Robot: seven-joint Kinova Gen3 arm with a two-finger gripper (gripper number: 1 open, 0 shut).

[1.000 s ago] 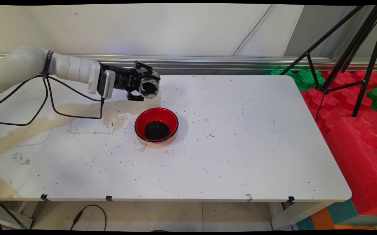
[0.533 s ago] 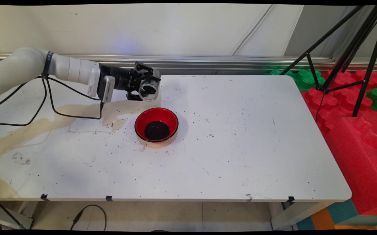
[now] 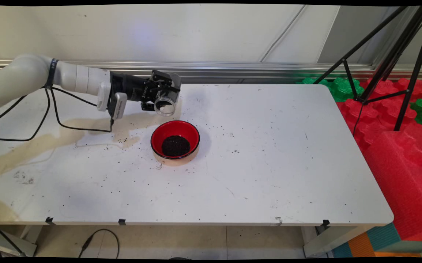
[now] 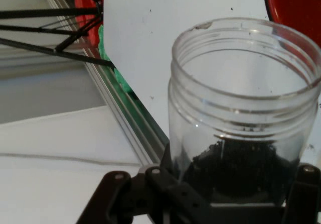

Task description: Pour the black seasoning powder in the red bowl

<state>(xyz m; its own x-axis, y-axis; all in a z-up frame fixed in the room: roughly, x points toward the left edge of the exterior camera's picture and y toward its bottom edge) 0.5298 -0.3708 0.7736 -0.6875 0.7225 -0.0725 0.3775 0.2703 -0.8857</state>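
Since a second ago the jar (image 3: pixel 165 103) has rolled in the gripper (image 3: pixel 162 99), its mouth turning more toward the near side and down, with the dark grains settled at its base. Gripper clamps the jar. It hangs above the table (image 3: pixel 262 153), just beyond the red bowl (image 3: pixel 175 140) holding grains. The arm reaches in level from the left.

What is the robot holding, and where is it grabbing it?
The black pincer holds a clear plastic jar with dark grains at its bottom, gripped around the lower body, near the base.
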